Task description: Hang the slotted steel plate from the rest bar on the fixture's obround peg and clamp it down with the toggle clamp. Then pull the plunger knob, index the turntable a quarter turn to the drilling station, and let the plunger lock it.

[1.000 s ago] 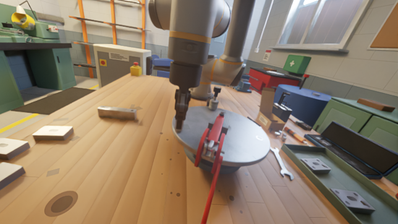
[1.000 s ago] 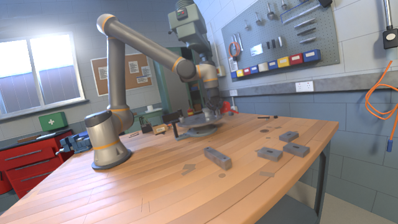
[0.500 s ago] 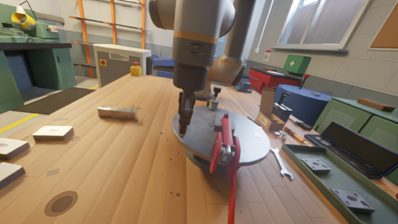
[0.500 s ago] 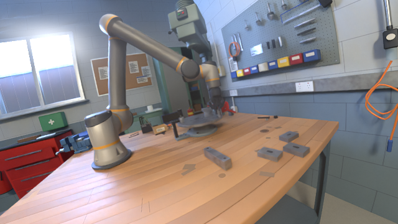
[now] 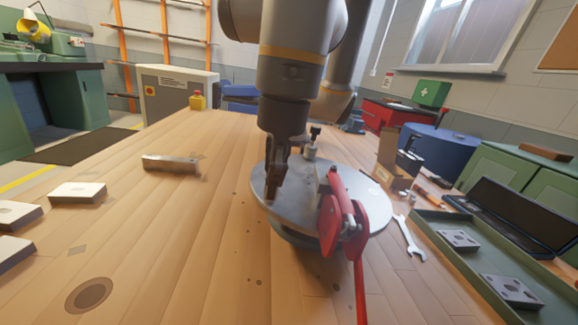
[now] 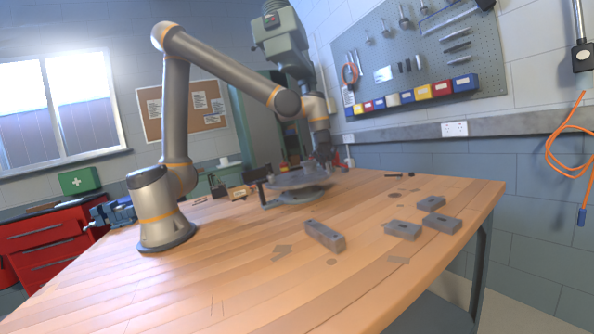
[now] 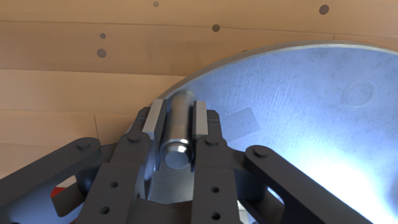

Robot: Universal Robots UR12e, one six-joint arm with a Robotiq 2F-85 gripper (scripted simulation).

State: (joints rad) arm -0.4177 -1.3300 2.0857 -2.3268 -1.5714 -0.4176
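The slotted steel plate [image 5: 319, 178] is mostly hidden behind the red toggle clamp [image 5: 343, 214], which sits on the round steel turntable [image 5: 314, 193] with its long red handle hanging past the disc's near edge. An upright steel handle pin [image 7: 177, 128] at the turntable's rim is held in my closed gripper [image 5: 272, 188] [image 7: 177, 108] [image 6: 323, 155]. The black plunger knob [image 5: 314, 131] stands at the far side of the disc. The rest bar [image 5: 170, 163] [image 6: 325, 235] lies bare on the bench to the left.
Behind the turntable stand a cardboard box [image 5: 388, 157] and a blue drum [image 5: 437, 146]. Spare plates [image 5: 77, 192] lie at the bench's left edge. A wrench [image 5: 410, 237] and a green tray [image 5: 489, 265] with plates lie to the right.
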